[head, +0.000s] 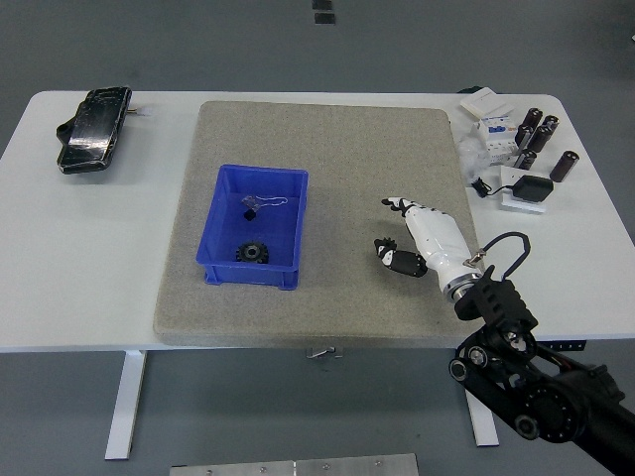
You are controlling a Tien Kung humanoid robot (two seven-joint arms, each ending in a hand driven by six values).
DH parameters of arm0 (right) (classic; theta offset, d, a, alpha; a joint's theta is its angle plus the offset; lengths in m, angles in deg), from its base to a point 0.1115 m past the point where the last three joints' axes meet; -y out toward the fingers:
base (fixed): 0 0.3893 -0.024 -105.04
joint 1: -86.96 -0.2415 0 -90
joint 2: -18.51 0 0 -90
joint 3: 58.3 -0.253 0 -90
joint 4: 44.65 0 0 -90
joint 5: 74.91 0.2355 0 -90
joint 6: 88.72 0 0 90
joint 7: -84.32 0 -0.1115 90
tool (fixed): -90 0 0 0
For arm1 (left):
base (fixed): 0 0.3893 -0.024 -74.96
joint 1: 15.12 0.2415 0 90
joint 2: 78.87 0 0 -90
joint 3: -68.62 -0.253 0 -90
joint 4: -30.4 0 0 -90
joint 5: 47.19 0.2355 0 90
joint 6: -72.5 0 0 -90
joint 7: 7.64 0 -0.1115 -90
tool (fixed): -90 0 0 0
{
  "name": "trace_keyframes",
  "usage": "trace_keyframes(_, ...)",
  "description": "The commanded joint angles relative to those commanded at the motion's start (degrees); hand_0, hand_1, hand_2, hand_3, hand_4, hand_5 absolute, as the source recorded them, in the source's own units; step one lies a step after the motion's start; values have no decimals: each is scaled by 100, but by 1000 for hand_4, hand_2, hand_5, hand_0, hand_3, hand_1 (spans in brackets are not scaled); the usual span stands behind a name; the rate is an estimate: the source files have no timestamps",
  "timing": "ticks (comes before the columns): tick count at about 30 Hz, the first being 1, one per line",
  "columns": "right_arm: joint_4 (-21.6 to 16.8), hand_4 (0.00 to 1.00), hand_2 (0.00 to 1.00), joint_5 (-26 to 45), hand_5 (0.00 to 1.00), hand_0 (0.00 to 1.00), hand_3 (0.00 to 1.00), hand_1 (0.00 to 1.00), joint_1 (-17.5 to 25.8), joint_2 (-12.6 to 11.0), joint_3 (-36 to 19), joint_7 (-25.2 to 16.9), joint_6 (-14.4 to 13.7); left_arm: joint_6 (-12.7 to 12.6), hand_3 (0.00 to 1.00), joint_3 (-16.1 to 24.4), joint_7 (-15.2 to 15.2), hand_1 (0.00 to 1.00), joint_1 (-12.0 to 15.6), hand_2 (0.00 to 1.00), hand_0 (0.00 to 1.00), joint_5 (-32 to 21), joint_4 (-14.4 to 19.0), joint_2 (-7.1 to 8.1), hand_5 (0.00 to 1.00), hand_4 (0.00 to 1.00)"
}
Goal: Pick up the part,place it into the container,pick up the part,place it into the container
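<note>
- Right hand [422, 238]: fingers [395, 259] loosely spread, holding nothing, above grey mat [397, 149].
- Gear part [251, 253]: inside blue container [216, 230], well left of fingers.
- Left hand: unseen.

Right arm [536, 387] cut off at bottom-right corner; small item [252, 210] in blue bin [220, 238] unidentifiable.

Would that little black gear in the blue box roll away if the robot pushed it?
Probably not. The black gear lies flat on the floor of the blue box, so a push would likely slide it, and the walls would stop it. It looks solid, so probably stiff and a bit heavy for its size. Its teeth should help fingers grip.
</note>
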Motion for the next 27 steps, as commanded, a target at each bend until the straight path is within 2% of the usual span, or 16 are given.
trace_keyframes(10,337,648,768,52,276,670,796,689,-55,48,90,-68,46,3,566,-4,-10,607,0,576,637,6,0,9,328,595)
trace_keyframes(11,351,648,768,52,276,670,796,689,-62,49,98,-73,44,2,566,-8,-9,607,2,576,637,2,0,10,328,595)
trace_keyframes(12,364,630,736,56,292,640,750,665,-68,49,109,-77,43,2,565,-11,-8,607,5,576,636,-1,0,13,331,590)
trace_keyframes(17,388,630,736,67,292,640,750,665,-93,54,183,-95,29,2,565,-16,-13,607,-1,576,636,-8,0,19,331,590)
trace_keyframes(18,388,390,620,63,187,548,660,561,-97,57,197,-97,22,2,564,-13,-16,606,-4,576,636,-4,0,21,332,588)
trace_keyframes(23,387,390,620,21,187,548,660,561,-111,66,264,-91,-16,4,564,3,-30,606,-17,576,636,13,0,24,332,588)
trace_keyframes(24,386,376,537,9,38,545,585,495,-113,67,278,-89,-22,4,564,4,-33,606,-18,577,636,14,0,24,341,587)
trace_keyframes(27,382,376,537,-30,38,545,585,495,-116,69,308,-84,-53,3,564,3,-36,606,-19,577,636,14,0,23,341,587)
